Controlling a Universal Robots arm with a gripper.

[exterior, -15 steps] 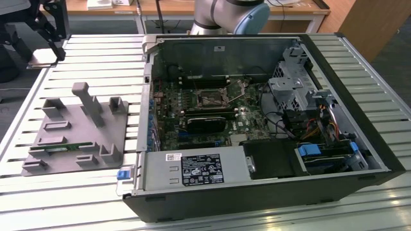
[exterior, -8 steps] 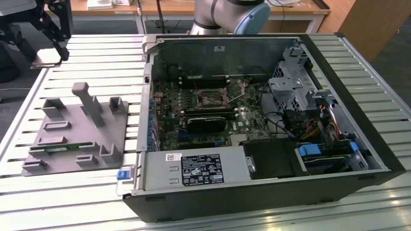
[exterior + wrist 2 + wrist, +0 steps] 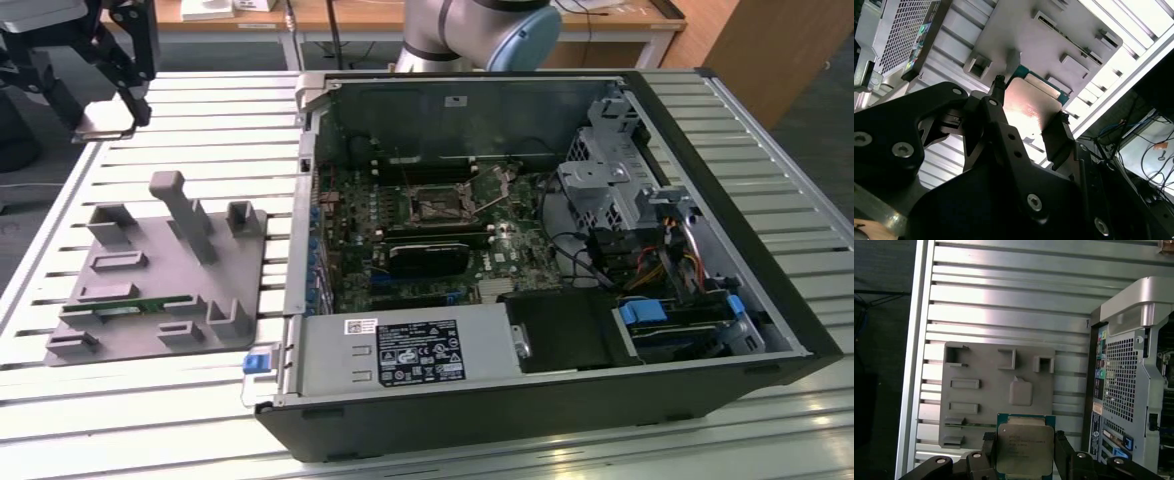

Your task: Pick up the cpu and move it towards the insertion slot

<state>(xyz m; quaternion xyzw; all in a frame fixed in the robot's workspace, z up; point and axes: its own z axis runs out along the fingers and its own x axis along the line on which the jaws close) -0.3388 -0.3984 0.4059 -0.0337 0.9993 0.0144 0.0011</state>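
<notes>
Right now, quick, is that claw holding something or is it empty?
Gripper: jaws closed on the cpu, gripping it by two opposite edges.

Exterior view looked down from high and well back on computer case [image 3: 727, 200] and tray [image 3: 127, 285]; both wrist views sat close behind gripper [image 3: 1025, 455], sharing chip [image 3: 1024, 447] [image 3: 1029, 100] and tray.

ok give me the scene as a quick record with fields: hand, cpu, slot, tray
hand: shut on the cpu, raised above the slatted table, off to one side of the tray
cpu: gripped by two opposite edges, clear of the tray, metal face towards the first wrist view
insertion slot: on the board inside the open computer case, far from the cpu
tray: grey, at the exterior view's left of the case, with a green memory stick lying in it
</notes>
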